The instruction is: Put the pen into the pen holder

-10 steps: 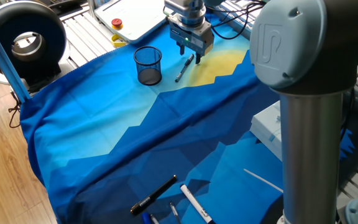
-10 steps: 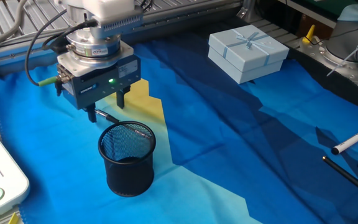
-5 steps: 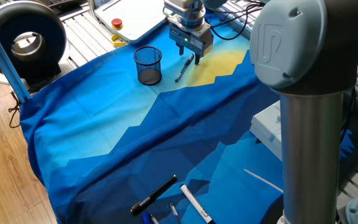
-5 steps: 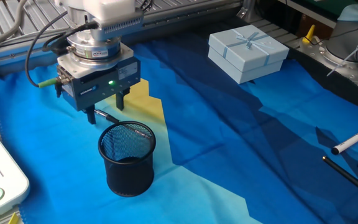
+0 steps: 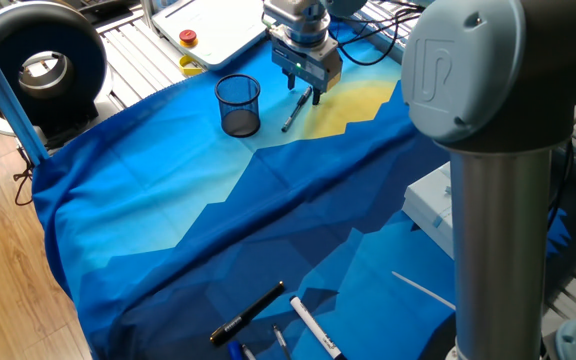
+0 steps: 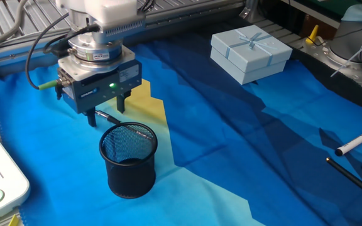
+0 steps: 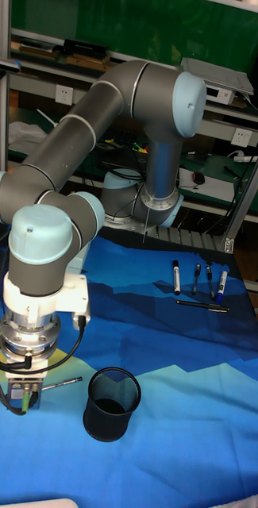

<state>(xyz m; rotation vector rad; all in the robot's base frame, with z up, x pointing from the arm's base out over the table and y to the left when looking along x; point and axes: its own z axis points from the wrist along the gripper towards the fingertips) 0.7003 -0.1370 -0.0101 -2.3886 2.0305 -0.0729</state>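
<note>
The pen [image 5: 294,112] lies flat beside the yellow patch of the blue cloth, just right of the pen holder [image 5: 239,105], a black mesh cup standing upright and empty. My gripper [image 5: 307,93] hangs low over the pen's far end, open, with one finger on each side of the barrel. From the other side, only a short piece of the pen [image 6: 109,117] shows between the fingers of the gripper [image 6: 107,111], right behind the pen holder [image 6: 128,160]. In the tall view the pen [image 7: 61,384] sticks out to the right of the gripper [image 7: 21,401], left of the pen holder [image 7: 111,403].
A light blue gift box [image 6: 250,53] sits at the cloth's far side. A thick black marker [image 5: 248,313] and a white marker [image 5: 315,328] lie with other pens at the opposite end. A white device with a red button [image 5: 187,38] lies beyond the cup.
My gripper has shifted very slightly over the pen's end, staying open. The pen and the cup have not moved.
</note>
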